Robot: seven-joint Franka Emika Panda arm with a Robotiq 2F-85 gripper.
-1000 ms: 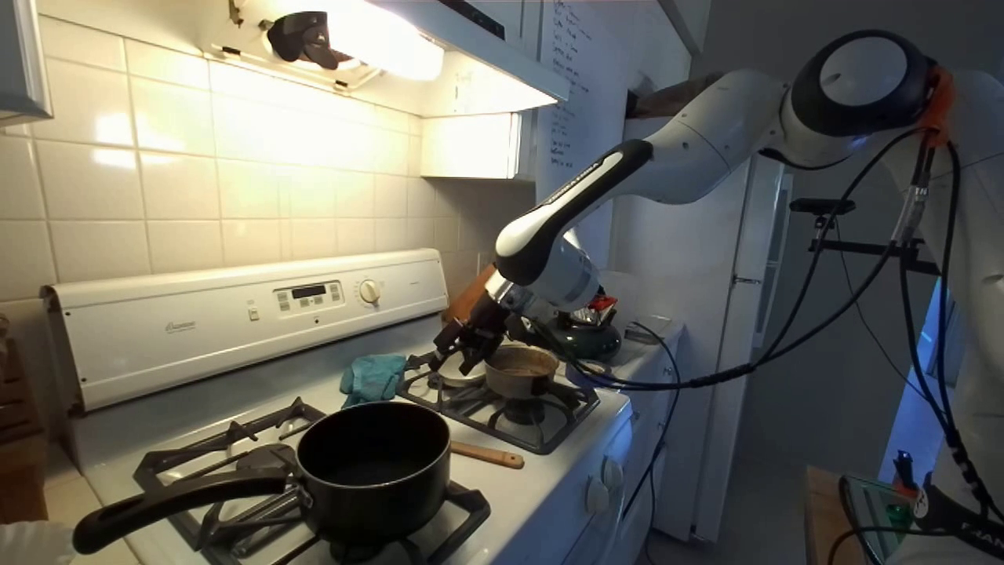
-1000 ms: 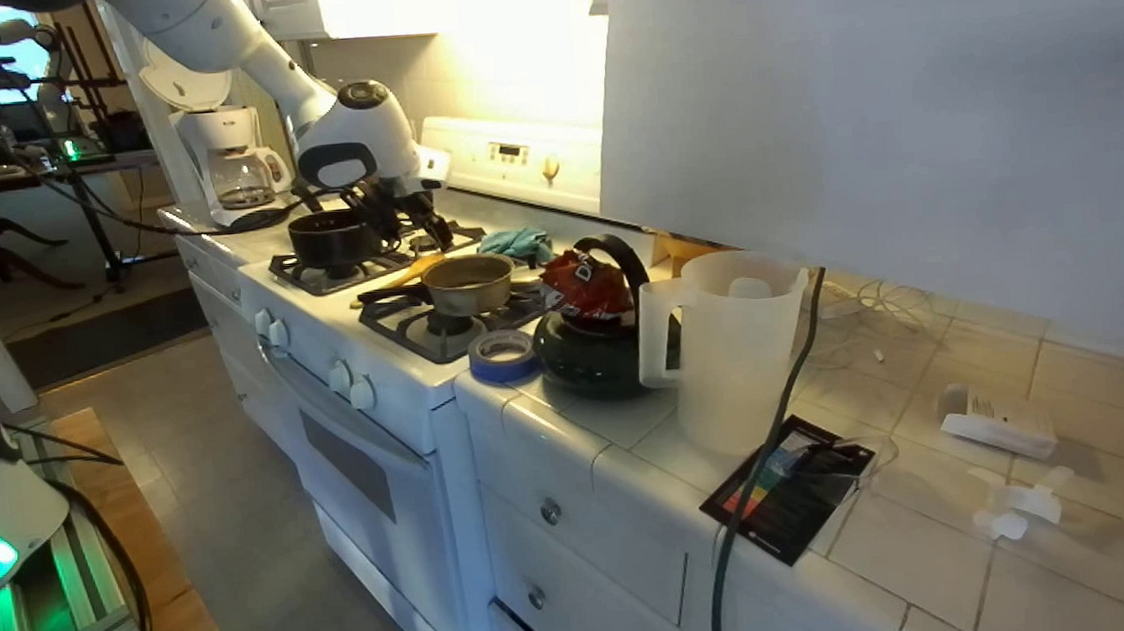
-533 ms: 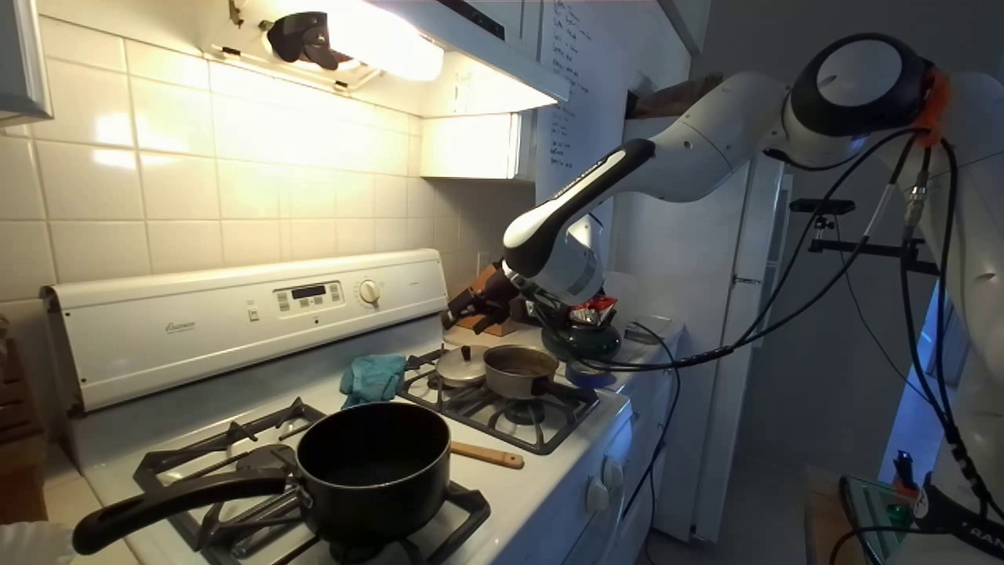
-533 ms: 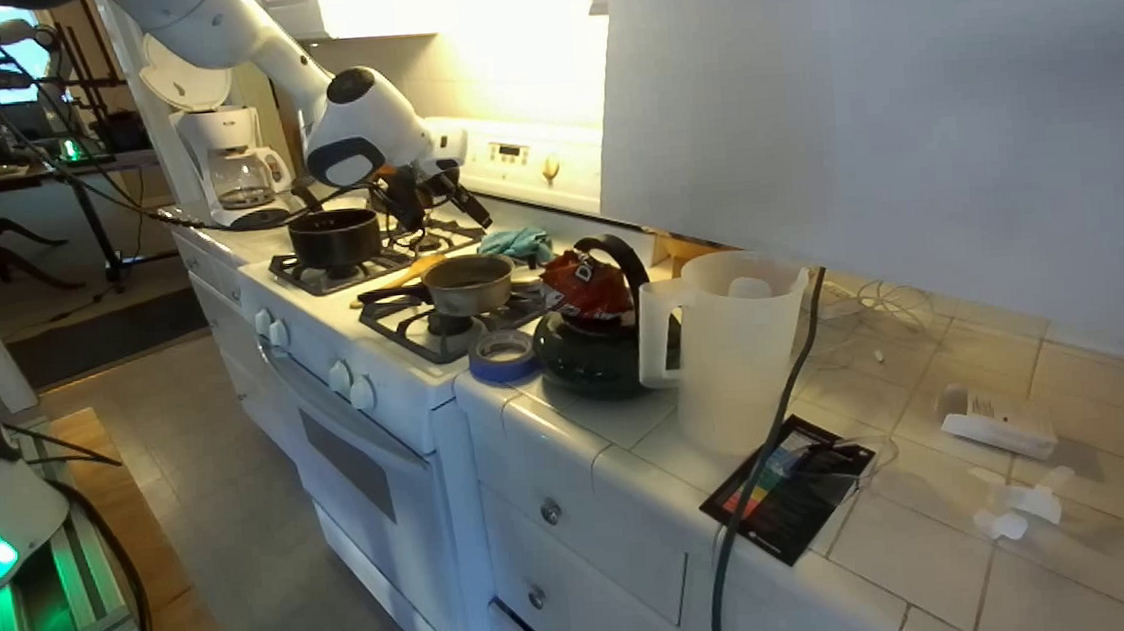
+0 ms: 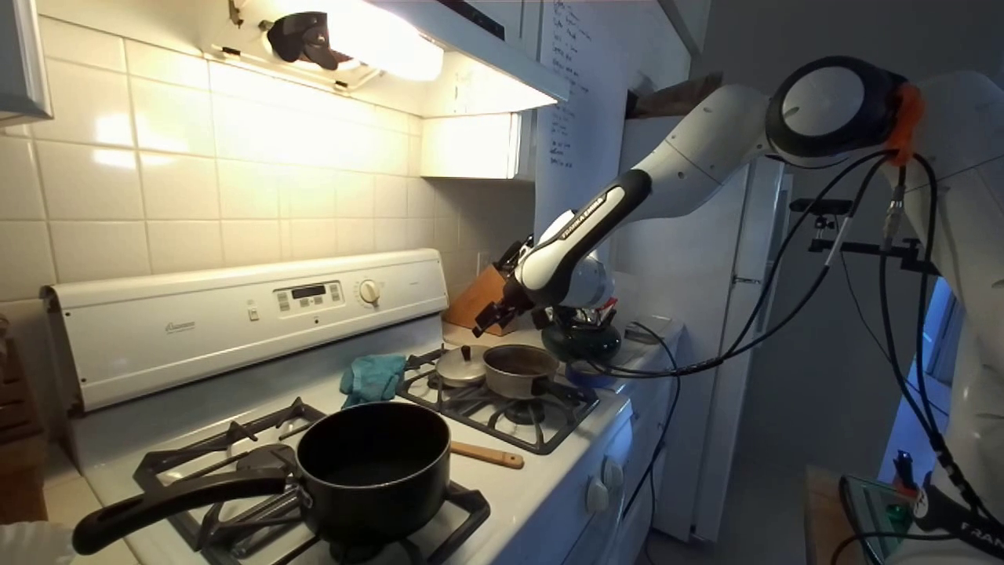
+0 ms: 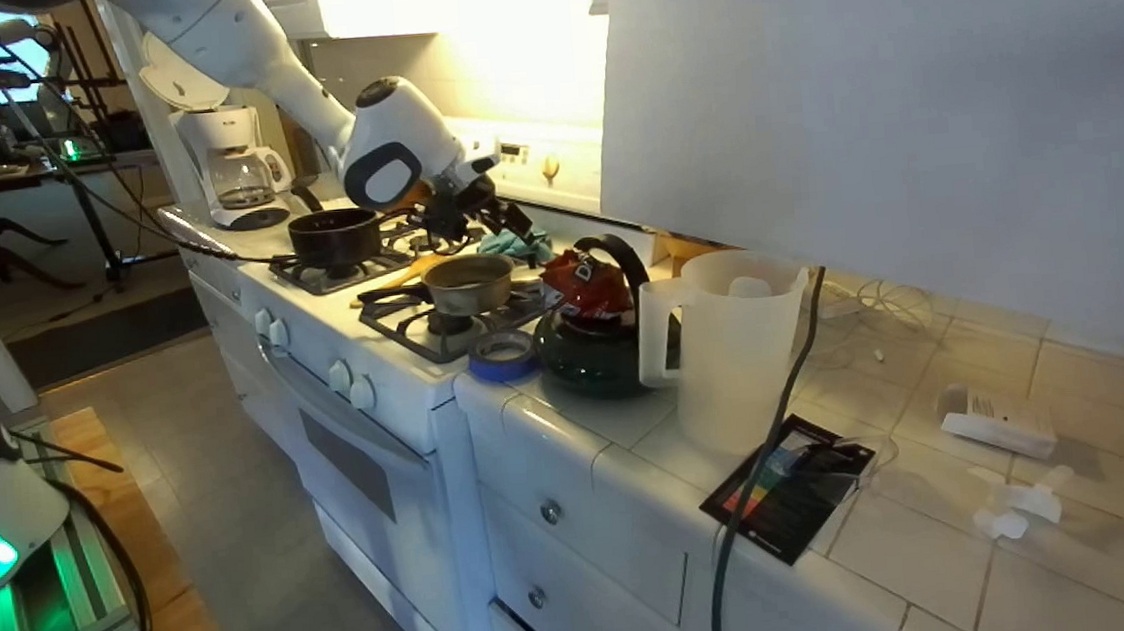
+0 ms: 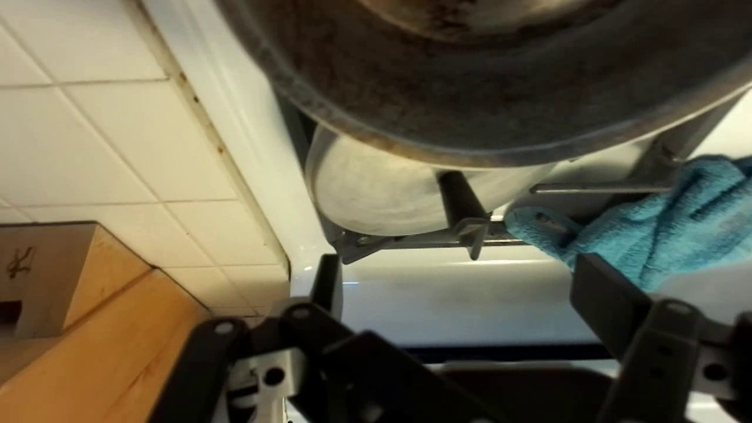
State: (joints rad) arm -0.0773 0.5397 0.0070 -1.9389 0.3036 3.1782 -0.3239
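My gripper (image 7: 460, 279) is open, with nothing between its fingers. In an exterior view the gripper (image 5: 490, 320) hangs above the far burners, in front of the wooden knife block (image 5: 476, 304). It touches nothing that I can see. Nearest below it is a pale metal lid (image 5: 461, 369) with a black knob, lying on the rear grate. The lid (image 7: 376, 191) also shows in the wrist view, partly covered by a worn grey pot (image 7: 499, 111). That pot (image 6: 468, 285) stands on the front burner. A teal cloth (image 7: 646, 229) lies beside the grate.
A black saucepan (image 5: 376, 479) stands on the near burner, its handle sticking out. A wooden utensil (image 5: 490, 454) lies between the grates. A dark kettle (image 6: 590, 358) with a red bag (image 6: 585, 284), blue tape (image 6: 503, 360) and a plastic pitcher (image 6: 741, 362) stand beside the stove. A range hood (image 5: 486, 63) hangs above.
My gripper has moved along the stove toward the kettle and knife block, away from the black saucepan. It has tilted, and the lid below it has come into view. The objects stayed put.
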